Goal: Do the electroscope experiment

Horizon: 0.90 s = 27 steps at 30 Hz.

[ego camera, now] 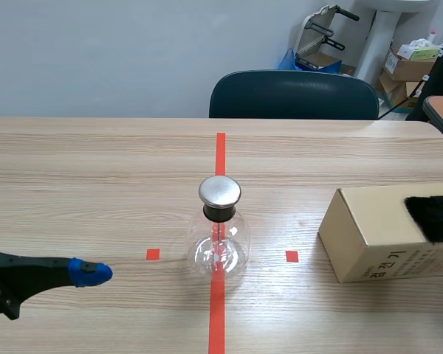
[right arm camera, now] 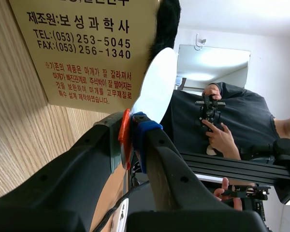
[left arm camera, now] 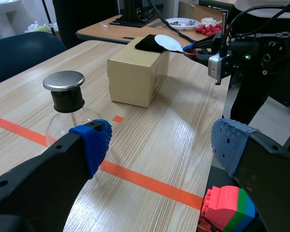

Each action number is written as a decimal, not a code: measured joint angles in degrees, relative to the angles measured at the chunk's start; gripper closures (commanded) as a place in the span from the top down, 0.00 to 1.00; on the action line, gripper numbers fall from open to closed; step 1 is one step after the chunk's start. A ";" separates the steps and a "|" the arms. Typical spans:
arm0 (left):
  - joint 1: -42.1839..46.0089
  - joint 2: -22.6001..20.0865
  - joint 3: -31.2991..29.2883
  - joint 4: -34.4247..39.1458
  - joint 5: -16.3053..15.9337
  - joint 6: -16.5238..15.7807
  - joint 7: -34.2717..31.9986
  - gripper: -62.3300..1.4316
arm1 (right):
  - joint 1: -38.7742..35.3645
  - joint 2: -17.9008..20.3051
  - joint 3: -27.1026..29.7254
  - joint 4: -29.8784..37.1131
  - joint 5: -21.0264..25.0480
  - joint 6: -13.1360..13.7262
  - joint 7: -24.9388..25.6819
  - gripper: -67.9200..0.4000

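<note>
In the scene view, my left gripper [ego camera: 91,273] hovers low over the table [ego camera: 96,169]. The electroscope [ego camera: 218,237] stands well ahead of it and off to its right, a glass flask with a metal cap, upright on the orange-red line. I judge it was set in the middle so either arm can reach the cap. Farther right sits a cardboard box [ego camera: 376,232] with a patch of black fur [ego camera: 432,212] on its top.

In the left wrist view, my left fingers are spread wide with nothing between them. The electroscope is just ahead of the finger [left arm camera: 93,145] on that side, so I read this arm as idle. Beyond the flask is the box, and my right gripper [left arm camera: 195,50] reaches over its far top corner, laying a white paddle [left arm camera: 168,43] against the fur. A pink, green and blue toy block [left arm camera: 227,208] shows below the table edge, under my other finger.

In the right wrist view, my right fingers are clamped on the paddle's orange handle [right arm camera: 124,137]. The white disc stands out past the fingertips, against the fur at the box's edge. I think they are touching, though this angle leaves it unsure. I judge the fur is there to charge the disc by rubbing, and that the cap has yet to be approached. A person [right arm camera: 222,125] stands beyond, hands raised.
</note>
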<state>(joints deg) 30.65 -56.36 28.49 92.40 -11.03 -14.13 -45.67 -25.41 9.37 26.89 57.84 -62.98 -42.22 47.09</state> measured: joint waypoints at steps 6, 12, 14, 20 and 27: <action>-0.63 1.84 0.00 -0.02 0.04 0.13 4.02 0.73 | -0.09 -0.13 0.00 2.45 0.74 0.31 -1.88 0.03; -2.64 6.78 0.00 -0.04 0.02 0.20 9.88 0.60 | -0.87 -0.09 -0.24 13.70 1.51 1.40 -8.02 0.03; -3.28 8.46 0.00 -0.04 0.04 0.24 11.23 0.53 | -1.16 0.13 -1.14 17.25 1.81 3.82 -10.73 0.03; -5.77 14.32 0.00 -0.04 0.24 1.05 16.96 0.32 | -1.29 0.98 -6.58 23.69 2.80 3.89 -17.20 0.03; -8.66 20.59 -0.04 -0.42 3.93 5.14 21.03 0.09 | -1.31 0.96 -13.99 27.04 -0.72 3.89 -23.52 0.03</action>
<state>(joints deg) 22.00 -35.77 28.45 91.98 -7.09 -8.99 -24.64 -26.72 10.33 12.91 84.88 -63.70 -38.33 23.57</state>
